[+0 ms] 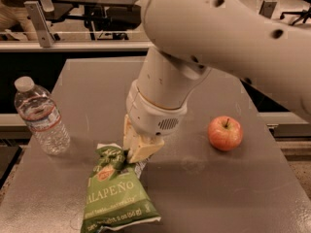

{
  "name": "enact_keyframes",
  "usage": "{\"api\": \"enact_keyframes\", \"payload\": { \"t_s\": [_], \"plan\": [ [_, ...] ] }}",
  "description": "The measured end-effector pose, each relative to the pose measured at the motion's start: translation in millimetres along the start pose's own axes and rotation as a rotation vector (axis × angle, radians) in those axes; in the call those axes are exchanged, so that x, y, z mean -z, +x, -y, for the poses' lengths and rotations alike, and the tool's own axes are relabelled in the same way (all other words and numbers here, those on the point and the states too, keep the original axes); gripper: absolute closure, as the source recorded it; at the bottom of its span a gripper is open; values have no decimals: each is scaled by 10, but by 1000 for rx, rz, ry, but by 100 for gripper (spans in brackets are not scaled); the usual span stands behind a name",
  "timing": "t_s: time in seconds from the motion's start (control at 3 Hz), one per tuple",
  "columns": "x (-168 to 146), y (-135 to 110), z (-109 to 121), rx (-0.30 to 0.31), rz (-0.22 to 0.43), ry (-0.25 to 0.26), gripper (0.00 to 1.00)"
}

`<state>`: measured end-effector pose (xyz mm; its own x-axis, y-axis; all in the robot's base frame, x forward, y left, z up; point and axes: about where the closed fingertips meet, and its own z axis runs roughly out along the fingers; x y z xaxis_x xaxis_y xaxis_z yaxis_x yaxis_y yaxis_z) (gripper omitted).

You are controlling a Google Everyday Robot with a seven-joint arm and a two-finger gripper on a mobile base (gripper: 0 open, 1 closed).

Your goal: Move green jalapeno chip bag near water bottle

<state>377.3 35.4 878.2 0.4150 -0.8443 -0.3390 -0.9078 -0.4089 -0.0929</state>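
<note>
The green jalapeno chip bag (118,195) lies on the grey table (97,89) near its front edge, with the lettering facing up. My gripper (136,151) points down at the bag's top end, and its pale fingers (145,148) are shut on the crumpled top edge. The water bottle (41,117) stands upright at the table's left side, to the left of the bag and a little apart from it. My large white arm hides the middle of the table behind the gripper.
A red-yellow apple (225,133) sits on the table to the right of the gripper. Behind the table there is a glass partition with a metal post (40,23) and office chairs (104,13). The table's front and left edges are close to the bag.
</note>
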Motion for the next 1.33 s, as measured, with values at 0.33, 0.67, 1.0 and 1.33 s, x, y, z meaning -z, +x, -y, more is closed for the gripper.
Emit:
{"api": "enact_keyframes", "payload": {
  "t_s": [0.33, 0.67, 1.0, 1.33],
  "plan": [
    [-28, -144, 238, 8, 21, 9, 100],
    [-50, -206, 475, 0, 30, 26, 100],
    [-61, -219, 684, -16, 30, 55, 85],
    [-74, -203, 871, -47, 31, 74, 62]
  ]
}}
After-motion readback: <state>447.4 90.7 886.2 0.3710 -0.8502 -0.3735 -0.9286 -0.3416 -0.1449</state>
